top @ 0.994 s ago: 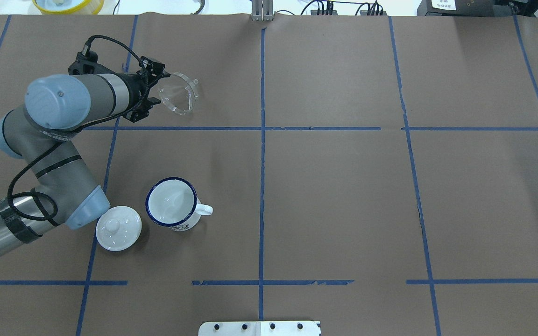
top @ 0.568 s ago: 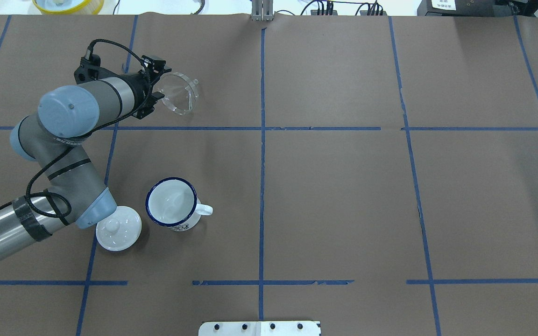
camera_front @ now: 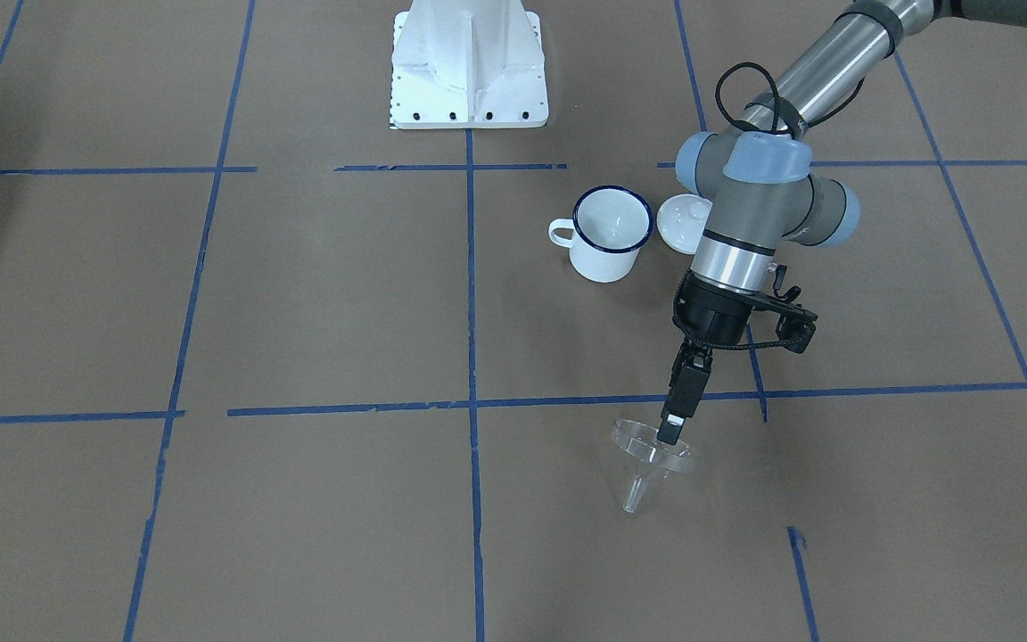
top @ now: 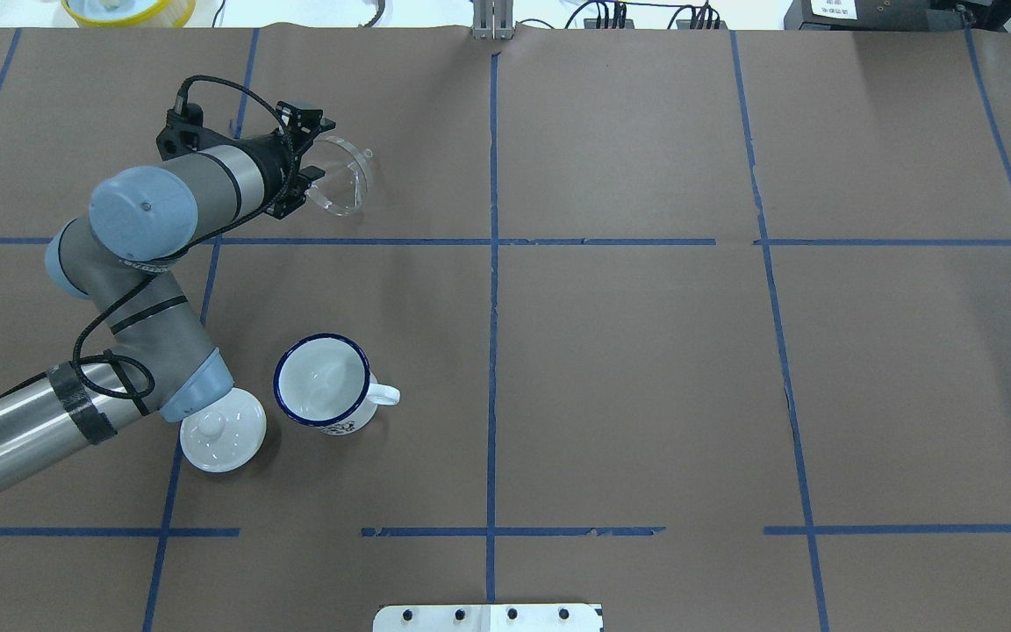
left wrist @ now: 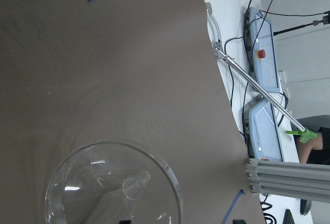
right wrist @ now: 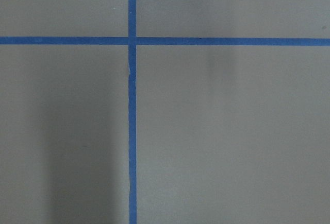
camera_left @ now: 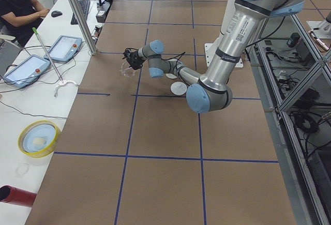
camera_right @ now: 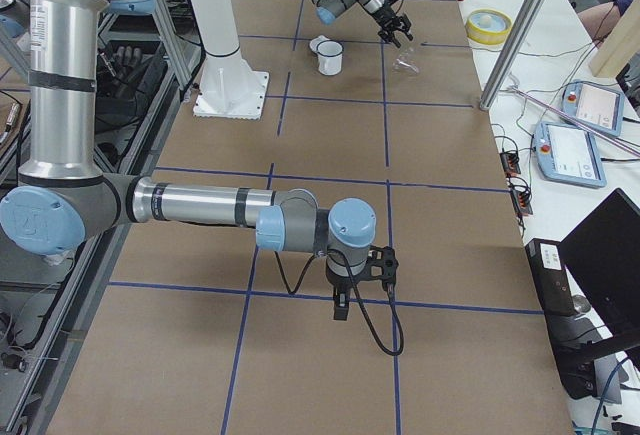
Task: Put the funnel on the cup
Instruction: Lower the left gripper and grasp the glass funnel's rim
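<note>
My left gripper [top: 311, 180] is open at the rim of the clear funnel [top: 341, 180]. The funnel lies unheld on the far left part of the table. In the front view the gripper [camera_front: 672, 431] reaches to the rim from above and the funnel [camera_front: 650, 465] has its spout pointing down and away. The left wrist view looks into the funnel [left wrist: 113, 183]. The white cup with a blue rim [top: 323, 383] stands upright and empty, nearer the robot, well apart from the funnel. My right gripper [camera_right: 340, 305] shows only in the right side view; it is open.
A white knobbed lid [top: 223, 430] lies just left of the cup, under my left elbow. The robot's white base plate [camera_front: 469, 62] is at the table's near edge. Brown paper [top: 646, 369] with blue tape lines covers the table. A yellow dish [top: 128, 9] sits beyond the far edge.
My left arm's elbow and wrist have swung right and farther out. The funnel has not moved in the overhead view, not yet gripped. The cup and lid have not moved.
</note>
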